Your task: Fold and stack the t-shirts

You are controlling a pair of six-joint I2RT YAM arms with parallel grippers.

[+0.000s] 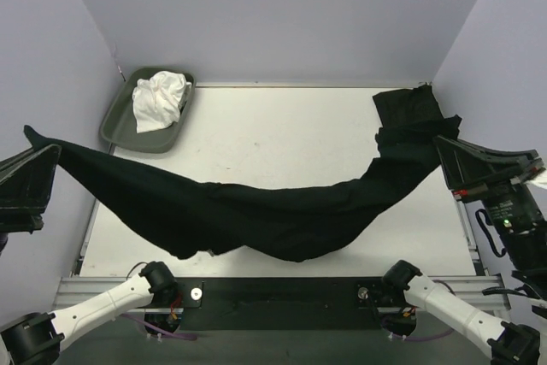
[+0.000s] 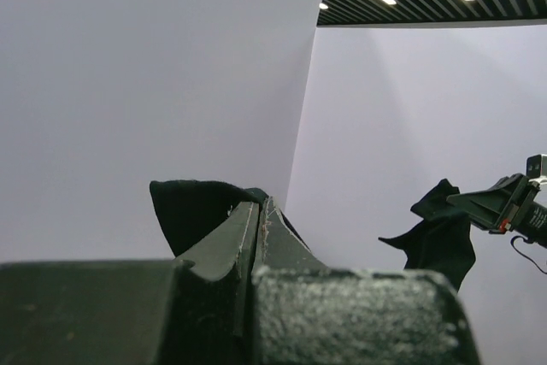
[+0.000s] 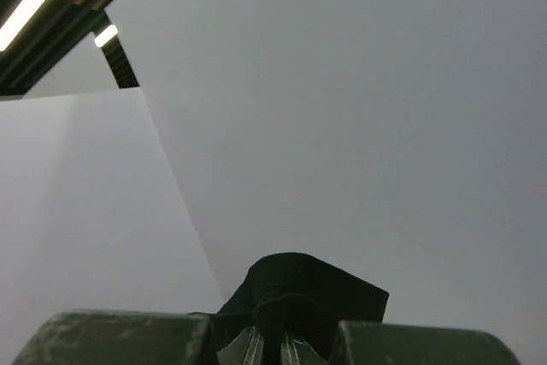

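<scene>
One black t-shirt (image 1: pixel 256 215) strung between both hands, middle sagging over the worktop (image 1: pixel 282 138) near edge. Left hand (image 1: pixel 53 153) pinched tight on one end, right hand (image 1: pixel 439 144) pinched on the other. Grey-green tray (image 1: pixel 115 121) holding white cloth (image 1: pixel 160 100) at far-left corner

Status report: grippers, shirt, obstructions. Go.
Left gripper and right gripper both shut on t-shirt. Shirt stretched between them, middle sagging over table. Tray holding white cloth far left, apart.

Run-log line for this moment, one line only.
left end effector: shut on black t-shirt | right end effector: shut on same shirt | shirt: stretched between arms, middle sagging | tray: holds white cloth
</scene>
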